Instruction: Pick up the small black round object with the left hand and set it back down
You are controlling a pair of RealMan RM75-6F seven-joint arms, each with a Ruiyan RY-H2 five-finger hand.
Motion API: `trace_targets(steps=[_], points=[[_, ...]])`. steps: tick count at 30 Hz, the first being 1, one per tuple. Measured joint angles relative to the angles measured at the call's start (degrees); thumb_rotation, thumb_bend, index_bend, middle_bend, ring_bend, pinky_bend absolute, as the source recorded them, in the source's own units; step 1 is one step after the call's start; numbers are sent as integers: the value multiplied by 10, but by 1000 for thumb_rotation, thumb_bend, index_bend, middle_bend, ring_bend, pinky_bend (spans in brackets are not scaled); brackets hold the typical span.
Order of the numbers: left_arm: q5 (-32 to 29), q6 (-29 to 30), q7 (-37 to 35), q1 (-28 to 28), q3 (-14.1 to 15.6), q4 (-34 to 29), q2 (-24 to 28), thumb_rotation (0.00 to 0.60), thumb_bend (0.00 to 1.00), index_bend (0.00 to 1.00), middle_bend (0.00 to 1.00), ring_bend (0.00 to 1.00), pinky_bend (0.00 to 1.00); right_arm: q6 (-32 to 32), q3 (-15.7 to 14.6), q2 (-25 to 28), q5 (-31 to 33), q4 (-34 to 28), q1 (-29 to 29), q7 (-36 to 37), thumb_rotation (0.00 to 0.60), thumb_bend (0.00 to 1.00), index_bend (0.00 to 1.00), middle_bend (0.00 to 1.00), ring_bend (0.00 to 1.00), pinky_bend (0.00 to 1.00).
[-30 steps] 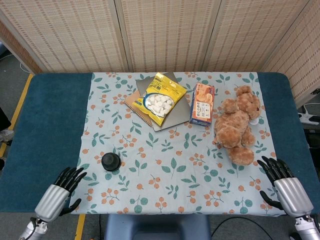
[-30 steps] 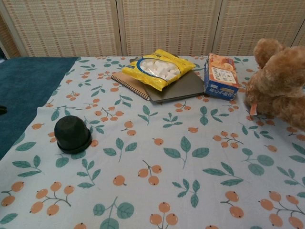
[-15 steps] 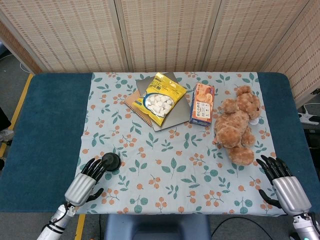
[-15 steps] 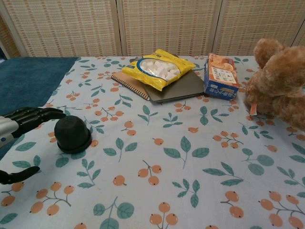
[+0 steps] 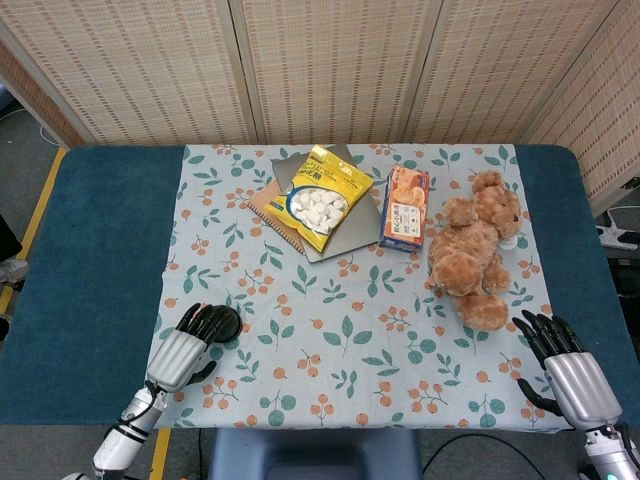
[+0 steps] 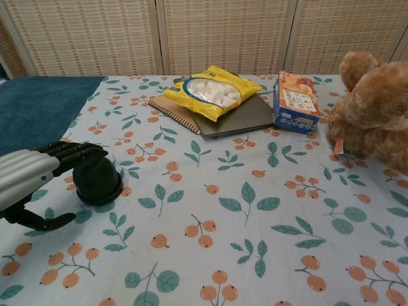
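Left hand (image 5: pixel 186 347) at the bench's (image 5: pixel 90 250) front-left, fingers spread over the black round object (image 6: pixel 97 180), thumb low beside it; grip not closed, object on the cloth (image 5: pixel 350 330). Right hand (image 5: pixel 562 372) shows only in head view, front-right corner, fingers apart, empty. Snack bag (image 5: pixel 322 196) and box (image 5: pixel 404 207) print unreadable. Teddy (image 6: pixel 373 108) cut off in chest view.
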Motion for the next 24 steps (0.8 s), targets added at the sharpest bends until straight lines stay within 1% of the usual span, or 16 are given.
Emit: trace_targets(steps=[13,18,24], points=[[-31,-15,-6,-20,-5,33,-19,600,324,0,0,0,44,0,2,-6,8,-4,-2,-19,600,224,0,0,0,0],[-33,-18,-20,-27,-2,36,-22,600,325,0,0,0,44,-2,2,-9,9,-4,-2,-25,600,224,0,0,0,0],[-41,-26,-20,-36,-1,38,-30,600,323,0,0,0,44,1,3,-8,9,-5,-3,-24,600,224,0,0,0,0]])
